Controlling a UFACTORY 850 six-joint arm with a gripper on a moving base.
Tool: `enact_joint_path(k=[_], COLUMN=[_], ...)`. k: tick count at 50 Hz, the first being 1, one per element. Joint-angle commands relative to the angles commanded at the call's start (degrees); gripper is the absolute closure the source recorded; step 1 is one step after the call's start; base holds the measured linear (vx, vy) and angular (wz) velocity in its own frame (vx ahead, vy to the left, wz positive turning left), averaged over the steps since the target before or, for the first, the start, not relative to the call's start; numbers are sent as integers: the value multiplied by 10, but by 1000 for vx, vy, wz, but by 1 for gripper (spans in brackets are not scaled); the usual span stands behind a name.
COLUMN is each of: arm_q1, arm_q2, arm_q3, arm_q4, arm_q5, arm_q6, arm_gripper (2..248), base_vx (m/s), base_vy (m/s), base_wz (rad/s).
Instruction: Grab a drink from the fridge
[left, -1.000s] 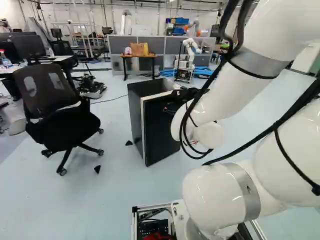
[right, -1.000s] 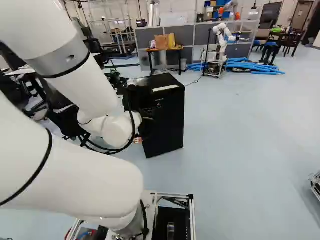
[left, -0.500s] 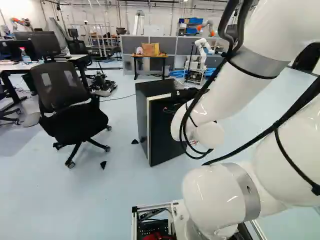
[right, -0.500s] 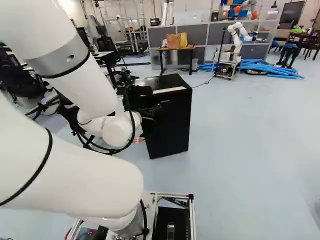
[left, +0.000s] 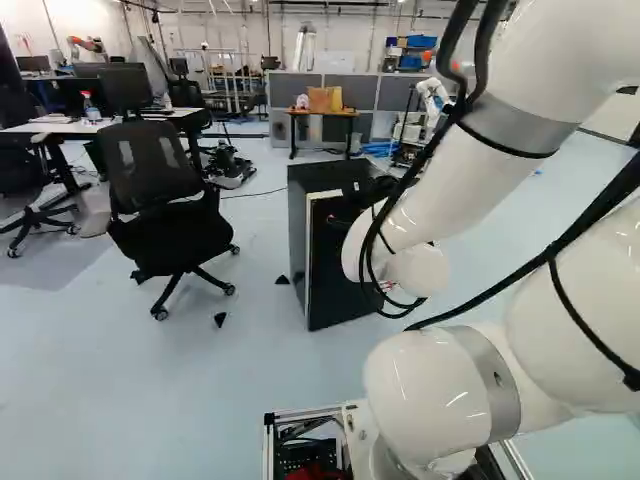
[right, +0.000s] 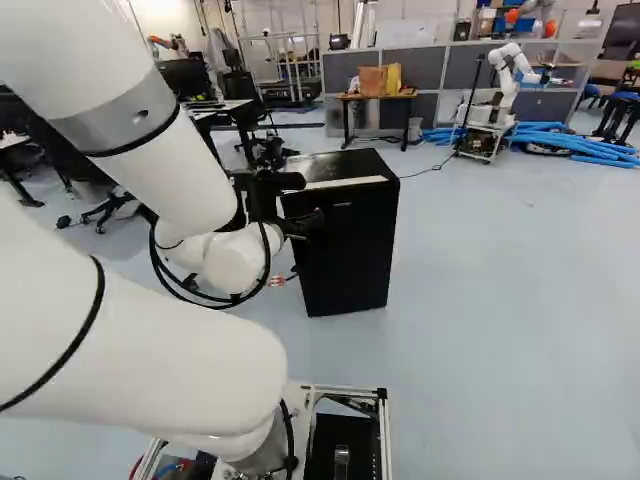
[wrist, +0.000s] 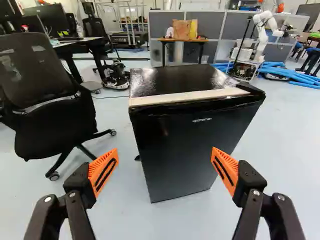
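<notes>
My gripper is at the near side of the black fridge in the right base view. Seen from the wrist, the gripper stands wide open, its orange pads far apart with nothing held. The fridge is ahead of and between the fingers, upright on the floor, its door closed and a pale strip along the top front edge. In the left base view the arm partly covers the fridge. No drink shows.
A black office chair stands left of the fridge. Behind are a desk, a small wooden table, grey partitions, blue tubes and another robot. Small black wedges lie on the floor.
The base has moved, turning left: fridge, chair and background have shifted rightward in both base views. The arm keeps its pose above its lowest joint. The fridge door stays closed.
</notes>
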Motion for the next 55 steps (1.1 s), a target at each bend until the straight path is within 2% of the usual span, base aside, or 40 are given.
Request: enact_joint_path(k=[55], arm_q1=[0], arm_q2=[0], arm_q3=[0], arm_q4=[0], arm_q5=[0], arm_q6=[0], arm_gripper=[3], base_vx=[0], base_vy=[-20], base_wz=[187])
